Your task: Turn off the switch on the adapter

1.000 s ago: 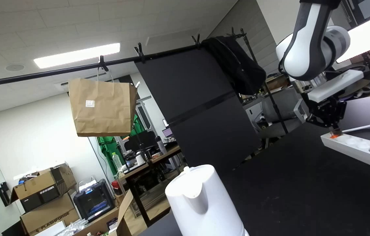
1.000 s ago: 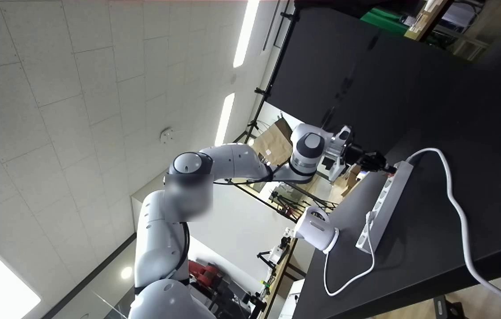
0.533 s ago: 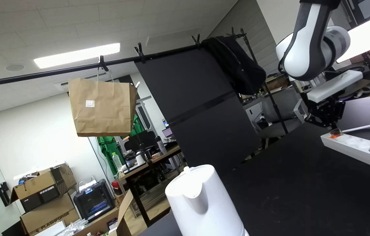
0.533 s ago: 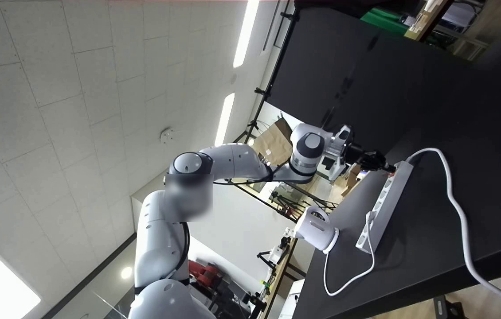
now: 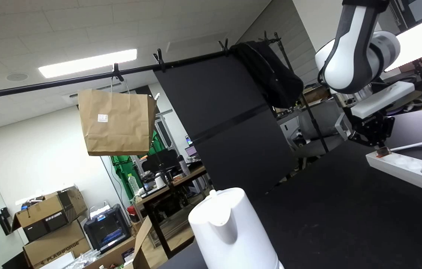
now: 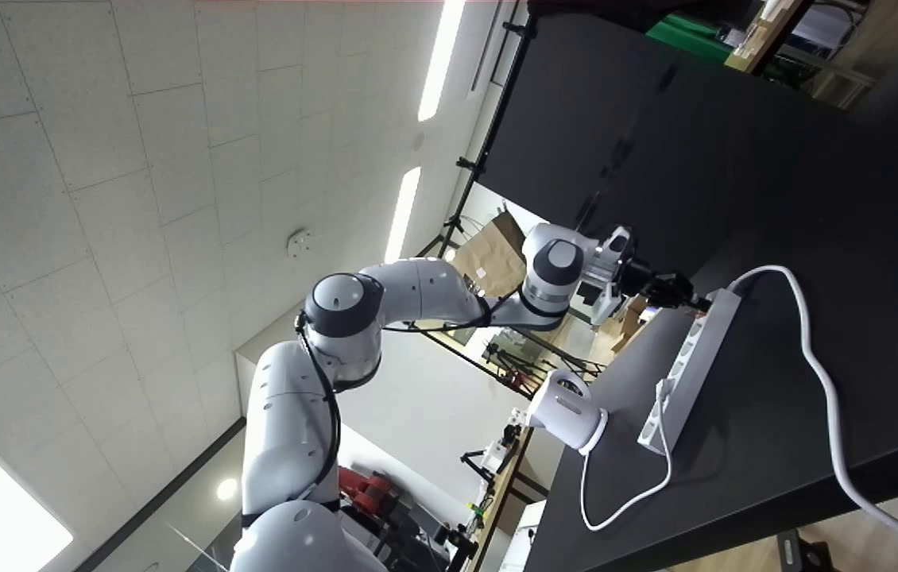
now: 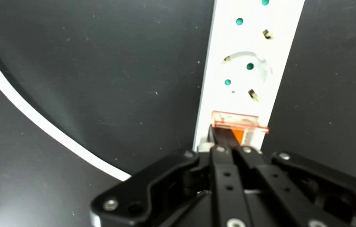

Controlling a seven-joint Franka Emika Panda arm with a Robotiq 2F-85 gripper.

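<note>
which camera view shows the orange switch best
The wrist view: it shows the orange switch close up, though the gripper hides part. Both exterior views show it only as a small reddish patch on the power strip.

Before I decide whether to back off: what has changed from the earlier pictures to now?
In an exterior view the switch has gone from glowing orange-red to dull brown, so its light looks to have gone out. The gripper has barely shifted, its tip down at the switch; nothing was visibly taken hold of or let go. The power strip, kettle and paper bag stayed as they were.
</note>
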